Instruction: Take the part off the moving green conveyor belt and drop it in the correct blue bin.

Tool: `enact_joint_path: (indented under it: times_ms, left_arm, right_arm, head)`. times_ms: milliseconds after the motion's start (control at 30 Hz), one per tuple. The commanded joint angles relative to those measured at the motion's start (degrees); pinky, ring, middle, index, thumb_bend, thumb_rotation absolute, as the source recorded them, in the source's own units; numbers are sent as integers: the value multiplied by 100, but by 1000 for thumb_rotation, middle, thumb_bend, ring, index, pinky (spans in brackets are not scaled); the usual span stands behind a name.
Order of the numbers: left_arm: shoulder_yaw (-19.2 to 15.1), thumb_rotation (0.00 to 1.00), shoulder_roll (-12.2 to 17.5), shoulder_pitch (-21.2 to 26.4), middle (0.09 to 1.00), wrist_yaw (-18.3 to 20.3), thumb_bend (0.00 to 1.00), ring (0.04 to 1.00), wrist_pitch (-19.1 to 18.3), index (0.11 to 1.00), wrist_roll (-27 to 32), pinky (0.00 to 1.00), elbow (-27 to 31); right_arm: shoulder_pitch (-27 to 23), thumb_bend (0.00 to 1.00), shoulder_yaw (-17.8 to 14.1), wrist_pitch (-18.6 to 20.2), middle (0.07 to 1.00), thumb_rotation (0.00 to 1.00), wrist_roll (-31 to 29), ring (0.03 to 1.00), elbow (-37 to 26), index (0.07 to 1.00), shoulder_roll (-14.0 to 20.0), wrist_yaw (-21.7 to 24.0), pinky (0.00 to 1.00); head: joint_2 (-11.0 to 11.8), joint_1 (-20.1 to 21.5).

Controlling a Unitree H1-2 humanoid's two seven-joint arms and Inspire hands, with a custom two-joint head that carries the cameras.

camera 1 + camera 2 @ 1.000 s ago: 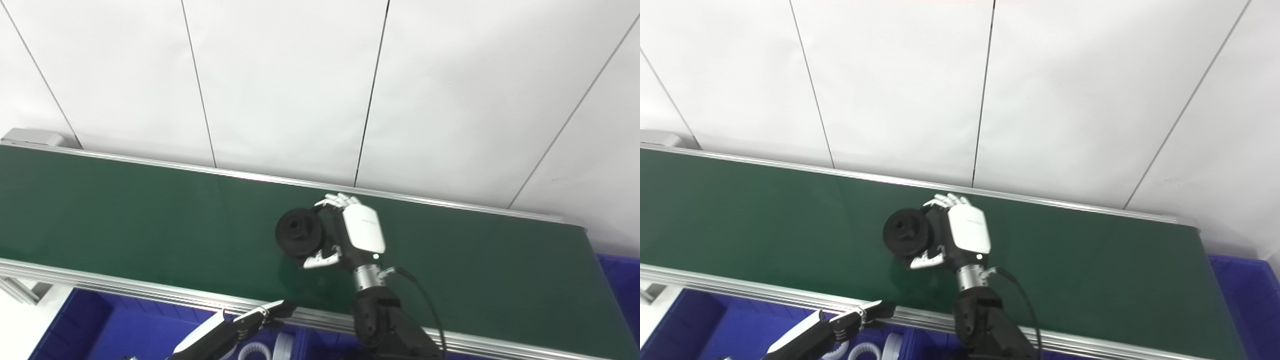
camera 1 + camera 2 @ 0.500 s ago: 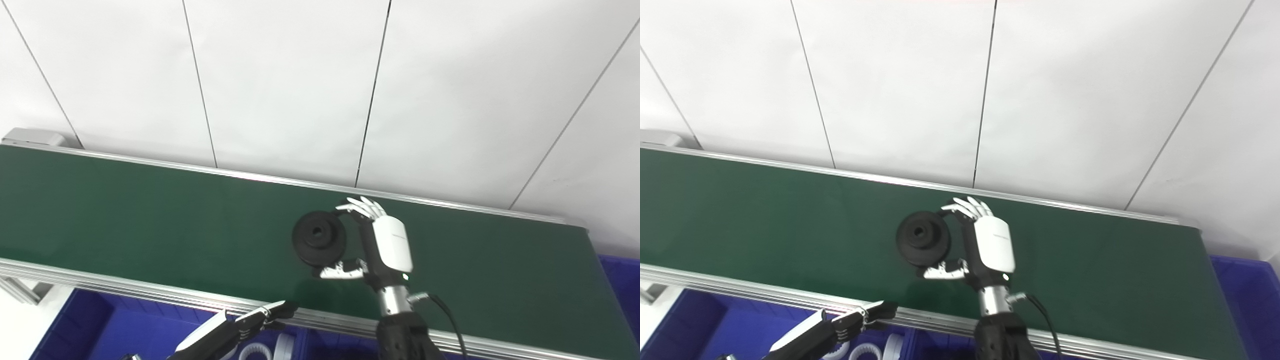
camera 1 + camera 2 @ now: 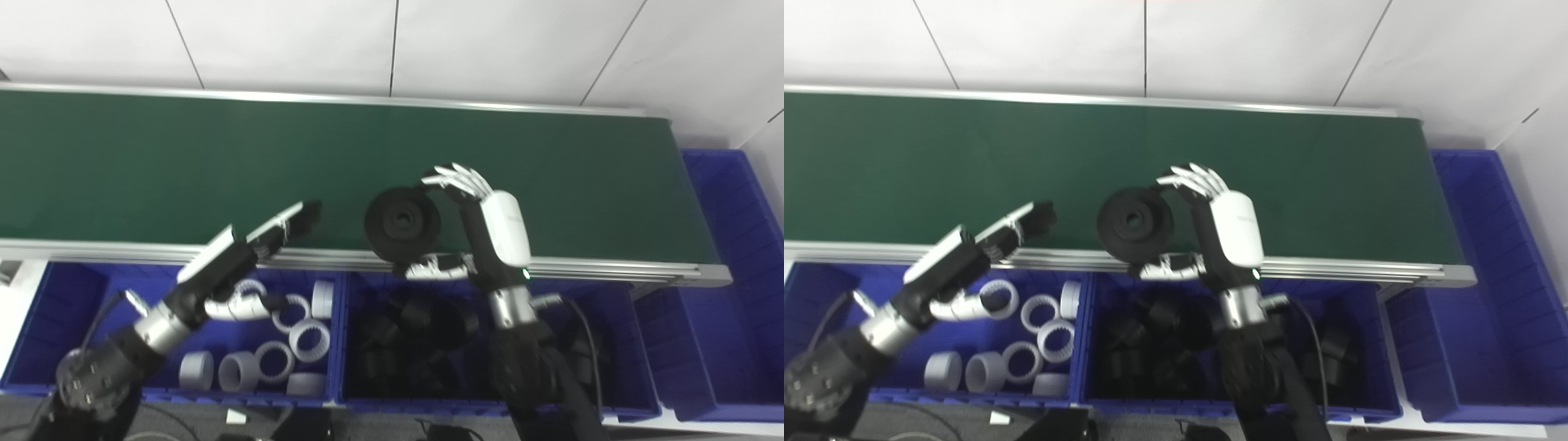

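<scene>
**Black part off the belt, drop into the bin still to come**

The right hand is gripping the black part, a round disc with a stepped hub, in the middle of the frame. Its fingers are curling over the disc's upper right edge while the thumb is pressing under its lower edge, so the part is sitting just left of the palm, face toward the camera. It is hanging over the near rail of the green conveyor belt, apparently lifted clear of the belt surface, so the pick seems to be done.

What is remaining is the carry and release. Directly below the part, in the lower middle, the centre blue bin is holding other dark parts, which is looking like the matching destination. The left blue bin is holding white rings, and the right blue bin is showing nothing inside.

The left hand is hovering at lower left with its fingers stretched out flat over the rail, holding nothing.
</scene>
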State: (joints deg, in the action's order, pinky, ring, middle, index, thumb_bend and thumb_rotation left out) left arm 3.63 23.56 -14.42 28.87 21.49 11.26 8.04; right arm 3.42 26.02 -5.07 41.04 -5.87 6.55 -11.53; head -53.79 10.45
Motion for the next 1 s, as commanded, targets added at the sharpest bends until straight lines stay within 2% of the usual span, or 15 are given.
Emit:
enact_joint_path:
  times_ms: [0, 133, 267, 333, 400, 567, 833, 967]
  left_arm:
    - [-27, 639, 120, 115, 981, 51, 474, 993, -14, 965, 244, 980, -27]
    - [-8, 636, 105, 231, 980, 57, 477, 984, 10, 957, 228, 964, -95]
    - [-13, 639, 129, 302, 982, 85, 484, 981, -67, 955, 293, 959, -35]
    - [-23, 631, 145, 309, 981, 94, 493, 981, -126, 954, 346, 964, 16]
    - [-44, 641, 161, 295, 981, 86, 502, 982, -159, 954, 338, 966, 76]
    - [-77, 662, 171, 231, 980, 75, 510, 983, -234, 959, 329, 963, 210]
    - [-74, 628, 124, 125, 973, 78, 494, 973, -262, 951, 411, 951, 301]
    - [-77, 613, 104, 60, 976, 54, 482, 975, -215, 954, 357, 951, 343]
  right_arm:
    - [272, 524, -68, -167, 764, 136, -33, 856, -262, 484, 193, 100, 864]
    - [720, 524, -95, -270, 771, 136, -18, 853, -385, 484, 461, 238, 808]
    - [908, 524, -51, -315, 770, 135, 113, 845, -305, 484, 560, 243, 786]
    - [944, 524, -21, -308, 768, 135, 189, 842, -224, 484, 587, 247, 806]
    - [953, 524, 8, -318, 762, 135, 243, 841, -99, 484, 603, 223, 833]
    - [893, 524, 40, -349, 763, 136, 398, 843, 227, 484, 596, 115, 829]
    - [750, 524, 45, -254, 755, 137, 617, 828, 581, 485, 455, -66, 793]
    - [696, 524, 78, -154, 773, 145, 655, 824, 591, 491, 378, 37, 784]
  head:
    - [-4, 72]
    - [5, 45]
    - [-15, -9]
    - [-42, -17]
    - [-43, -18]
    - [-69, -46]
    - [-78, -102]
    - [-78, -115]
